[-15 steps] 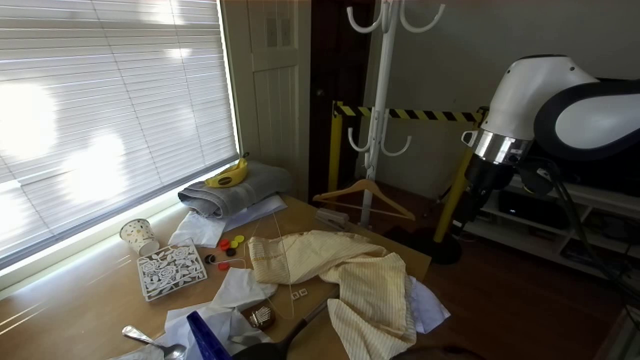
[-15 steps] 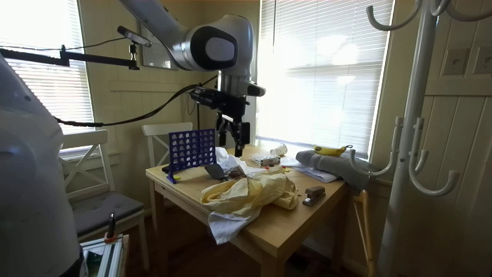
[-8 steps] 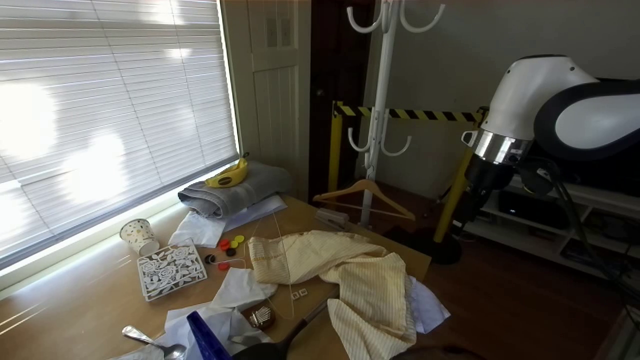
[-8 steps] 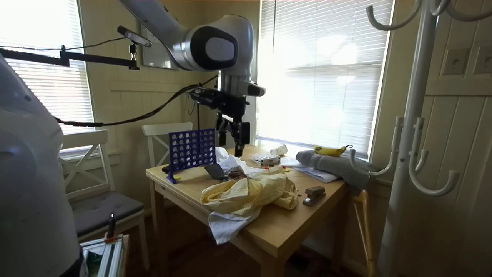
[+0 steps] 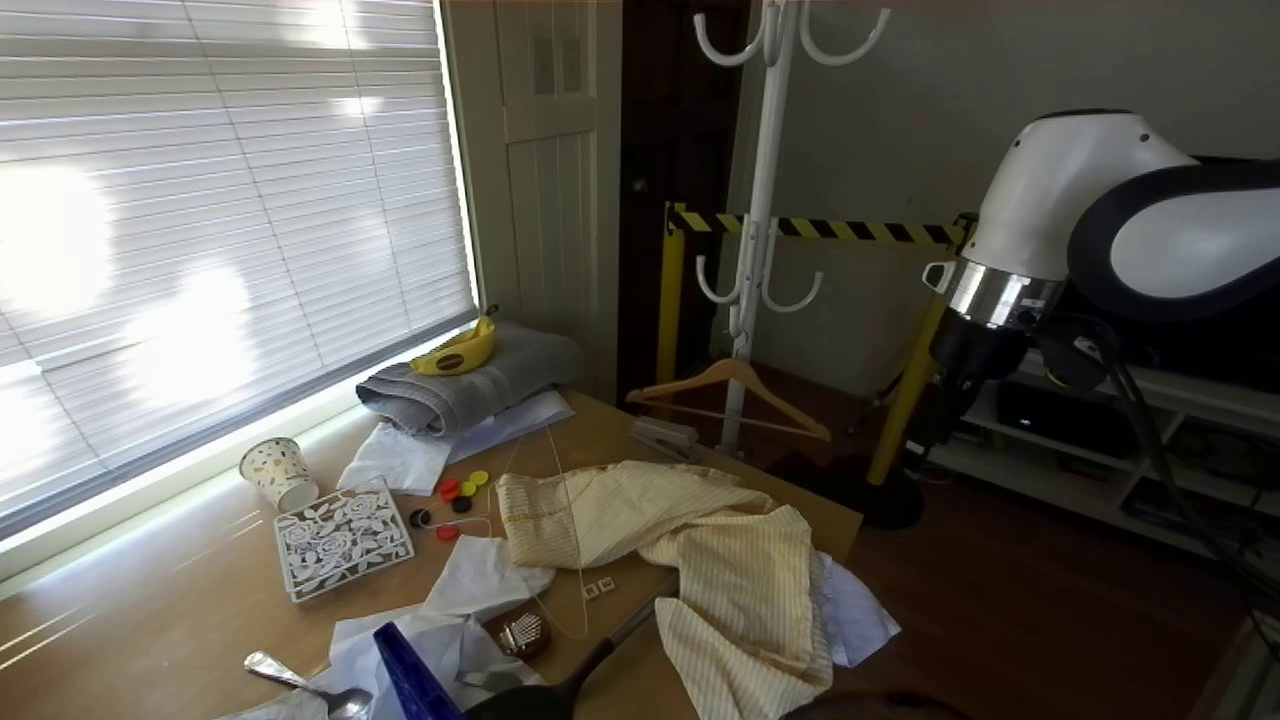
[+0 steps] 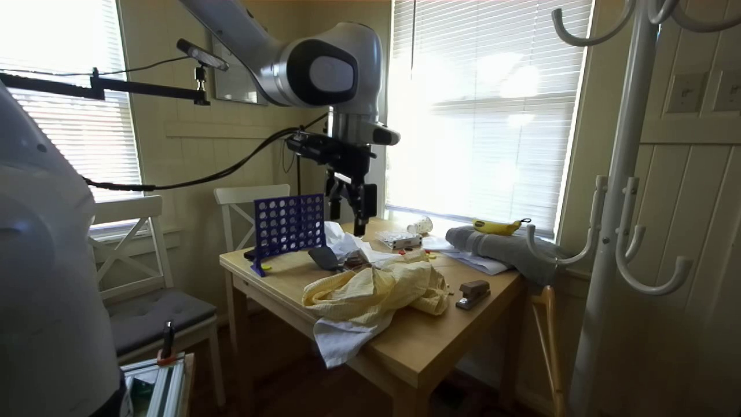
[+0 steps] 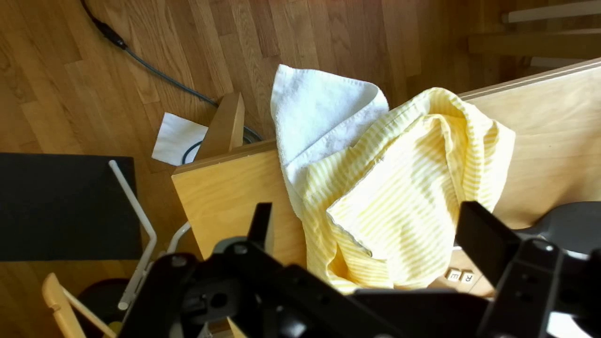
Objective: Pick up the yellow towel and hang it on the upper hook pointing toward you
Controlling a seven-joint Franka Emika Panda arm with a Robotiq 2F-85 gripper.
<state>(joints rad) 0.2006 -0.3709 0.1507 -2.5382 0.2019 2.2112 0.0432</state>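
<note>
Wooden table (image 6: pixel 446 339) by a sunlit window (image 6: pixel 474 133): a rumpled yellow towel (image 7: pixel 404 206) lies there, partly over a white cloth (image 7: pixel 324 108). The claw (image 7: pixel 366 223) hangs clear, spread and empty. Gripping too deep could drag the white cloth along; too shallow, the towel might slip.

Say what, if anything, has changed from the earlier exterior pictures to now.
Nothing visibly changed; nothing was taken hold of or let go. The open gripper stands where it was, apart from the yellow towel, which lies in the same folds on the table. The coat rack stayed put. Wrist view: no earlier picture.
</note>
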